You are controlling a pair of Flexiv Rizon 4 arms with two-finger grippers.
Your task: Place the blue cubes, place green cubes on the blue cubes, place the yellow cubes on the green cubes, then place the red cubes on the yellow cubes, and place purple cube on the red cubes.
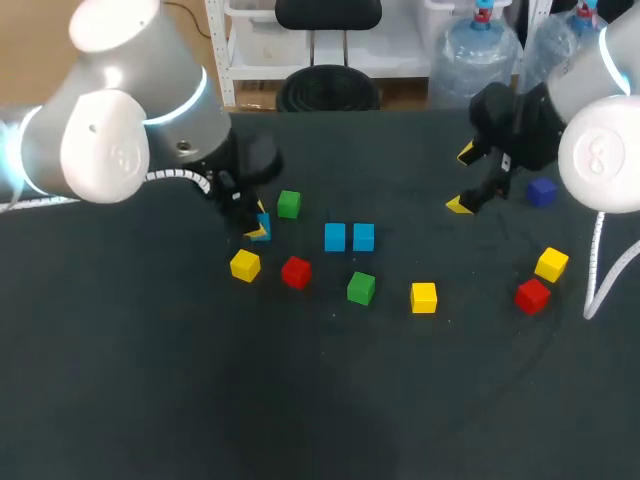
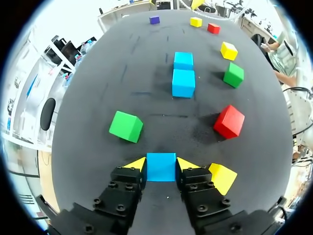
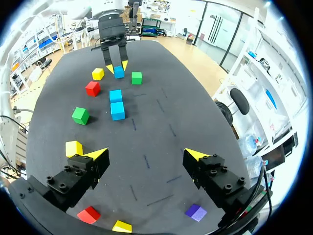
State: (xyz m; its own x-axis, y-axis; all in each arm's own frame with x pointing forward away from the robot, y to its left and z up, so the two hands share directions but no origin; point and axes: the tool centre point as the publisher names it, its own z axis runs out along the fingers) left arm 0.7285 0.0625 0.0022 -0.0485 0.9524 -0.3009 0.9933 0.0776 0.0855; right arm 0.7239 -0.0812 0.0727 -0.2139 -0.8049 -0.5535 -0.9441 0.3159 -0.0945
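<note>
I'm pinching a blue cube (image 2: 161, 172) in my left end effector (image 2: 161, 164), its faces sitting square to the fingers, low at the desk (image 2: 98, 161). A closely spaced blue pair (image 2: 183, 74) is lining up straight ahead. My right end effector (image 3: 146, 154) is hanging spread wide near the purple cube (image 3: 196, 212).

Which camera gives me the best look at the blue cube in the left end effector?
The left wrist view: the blue cube sits close up in the left end effector, with both fingers touching it. The head view shows only a sliver of it; the right wrist view shows it small and far off.
</note>
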